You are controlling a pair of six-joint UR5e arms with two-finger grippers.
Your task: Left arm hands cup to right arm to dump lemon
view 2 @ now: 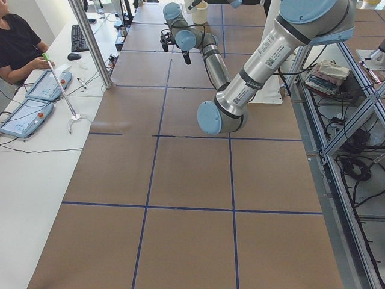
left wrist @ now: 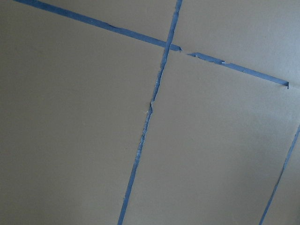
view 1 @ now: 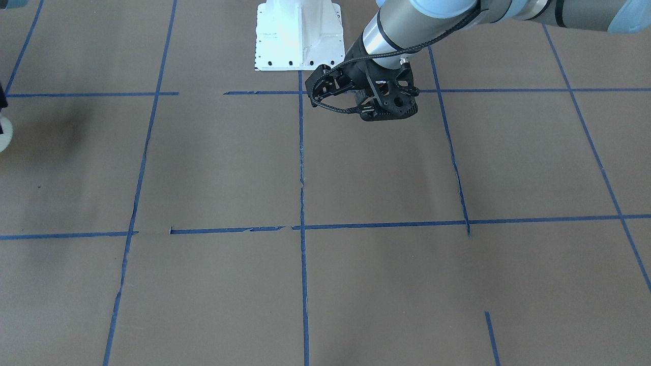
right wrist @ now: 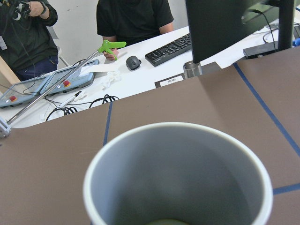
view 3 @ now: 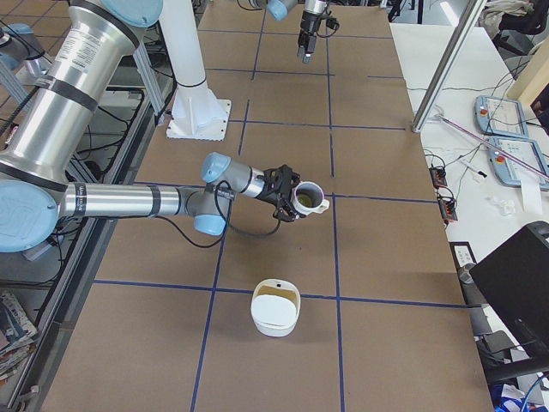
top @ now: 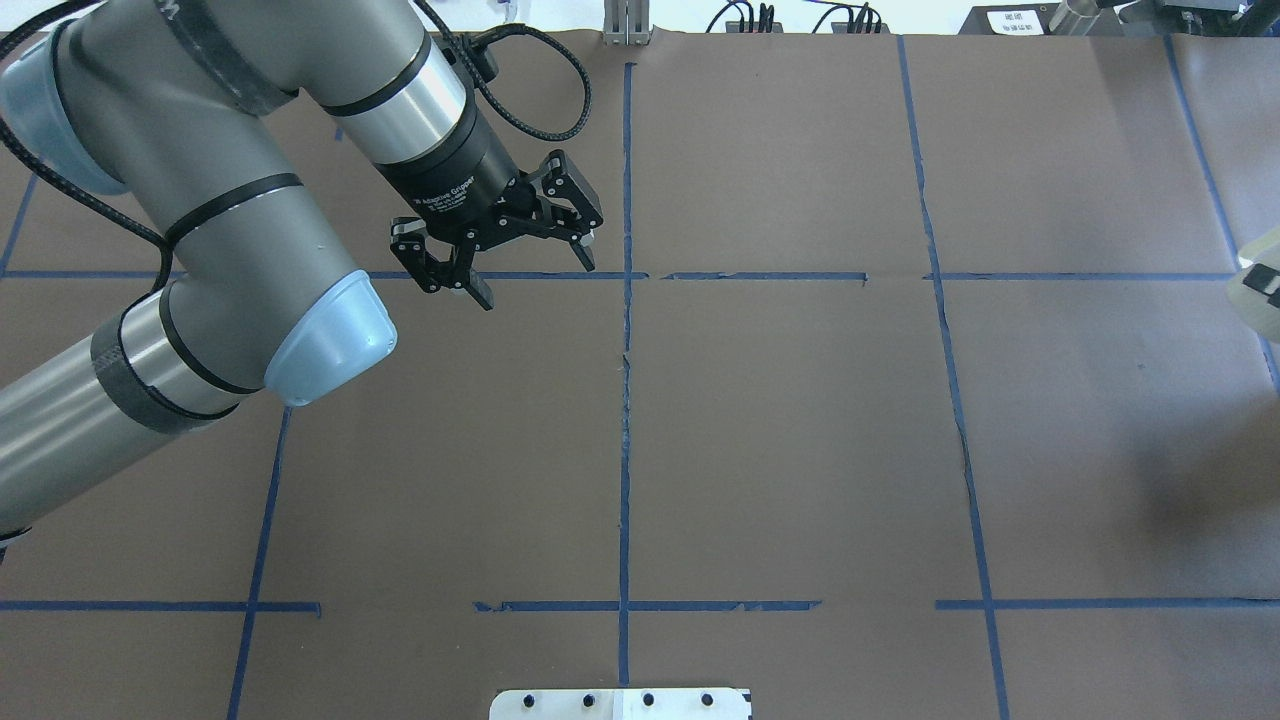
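Though I cannot tell my right gripper (view 3: 292,199)'s grip, the cup (right wrist: 178,178) sits upright at it, lemon (view 3: 305,200) inside. I judge the tub (view 3: 274,328) near, toward the table (view 3: 386,257)'s right end. Left gripper (top: 534,280) wide, empty.

This is a robotics lab. The left arm (view 2: 252,78) and the right arm (view 3: 111,202) reach over a big table (top: 800,450) covered in brown paper and squared off with blue tape (top: 624,400). In the left-end view a white desk (view 2: 36,156) runs from eight to eleven o'clock. It carries control tablets (view 2: 45,85) with red buttons and a keyboard (view 2: 79,37), and a person (view 2: 18,45) sits at it. At three o'clock stands a metal frame (view 2: 328,135) with loose cables (view 2: 355,168).
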